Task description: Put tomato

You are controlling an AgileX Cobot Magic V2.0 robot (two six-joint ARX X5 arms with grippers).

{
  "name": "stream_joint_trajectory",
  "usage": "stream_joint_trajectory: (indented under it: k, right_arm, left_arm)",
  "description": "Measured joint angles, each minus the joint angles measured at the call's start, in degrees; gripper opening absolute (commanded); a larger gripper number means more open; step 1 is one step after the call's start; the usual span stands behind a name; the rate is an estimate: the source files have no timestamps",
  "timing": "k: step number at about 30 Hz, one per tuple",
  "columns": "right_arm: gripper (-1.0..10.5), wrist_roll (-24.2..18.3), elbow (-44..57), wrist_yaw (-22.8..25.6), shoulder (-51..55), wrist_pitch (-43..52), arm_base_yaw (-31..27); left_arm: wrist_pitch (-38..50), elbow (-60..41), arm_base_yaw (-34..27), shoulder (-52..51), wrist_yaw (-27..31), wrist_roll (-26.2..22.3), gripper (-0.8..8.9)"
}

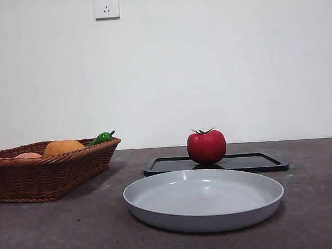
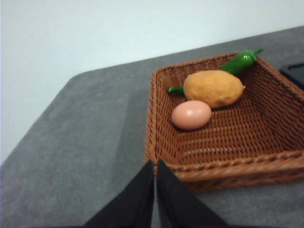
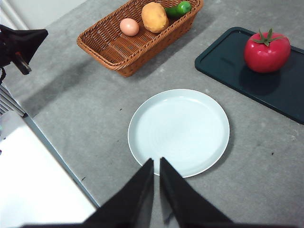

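I see the tomato resting on the black tray behind the plate; both pincers, left and right, hang clenched, grasping nothing.

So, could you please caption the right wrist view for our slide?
Red tomato on black tray, empty plate centre, wicker basket beyond; right gripper shut above.

The tomato is seen on the tray behind the plate; the basket, holding potato, egg and pepper, is placed toward the table's left edge.
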State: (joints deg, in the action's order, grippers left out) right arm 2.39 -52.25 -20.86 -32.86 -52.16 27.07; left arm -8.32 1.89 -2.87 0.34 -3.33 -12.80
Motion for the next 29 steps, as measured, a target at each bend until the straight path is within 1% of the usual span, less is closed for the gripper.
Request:
stream_joint_trajectory:
  k: [4,13,29]
  right_arm:
    - [0.1,0.00,0.00,0.00,0.00,0.02,0.00]
    - [0.1,0.00,0.00,0.00,0.00,0.02,0.00]
    - [0.1,0.00,0.00,0.00,0.00,0.02,0.00]
  left_arm:
    - [-1.92,-0.02,0.00,-0.04,0.02,0.26,0.08]
    - [-1.92,-0.02,0.00,-0.04,0.04,1.53,0.08]
    - [-1.92,-0.02,0.00,-0.04,0.04,1.55,0.08]
